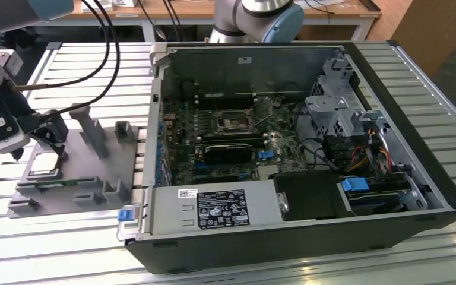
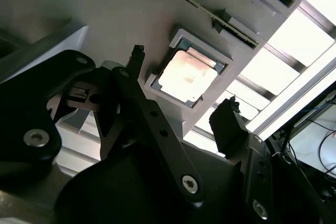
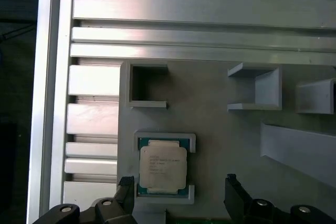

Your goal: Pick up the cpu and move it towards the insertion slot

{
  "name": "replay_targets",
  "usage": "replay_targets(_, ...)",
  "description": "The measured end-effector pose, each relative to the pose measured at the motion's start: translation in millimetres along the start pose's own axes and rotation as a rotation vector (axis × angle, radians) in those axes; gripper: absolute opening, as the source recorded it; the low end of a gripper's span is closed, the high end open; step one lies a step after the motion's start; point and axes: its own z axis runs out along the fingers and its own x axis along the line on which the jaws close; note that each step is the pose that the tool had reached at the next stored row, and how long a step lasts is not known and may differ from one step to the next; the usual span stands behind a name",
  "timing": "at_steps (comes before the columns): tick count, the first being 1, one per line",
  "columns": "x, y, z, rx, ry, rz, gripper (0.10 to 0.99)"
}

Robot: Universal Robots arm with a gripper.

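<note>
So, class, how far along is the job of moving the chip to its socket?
Done: the open black gripper hangs over the square, silver-topped cpu, one finger either side. In hand: nothing; the cpu lies seated in its grey plastic tray. Left: the lift and the carry to the silver-framed square insertion slot inside the open case.

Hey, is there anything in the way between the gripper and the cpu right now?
Nothing visible. In the first wrist view the cpu lies bare in its recess on the grey fixture. The gripper is open and straddles the cpu, one side to each edge, with only clear space between them.
</note>
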Motion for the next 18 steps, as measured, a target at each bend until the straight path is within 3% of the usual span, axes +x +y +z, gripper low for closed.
replay_targets(18, 0.0, -0.2, 6.4, 0.0, -0.0001, 0.0, 0.776)
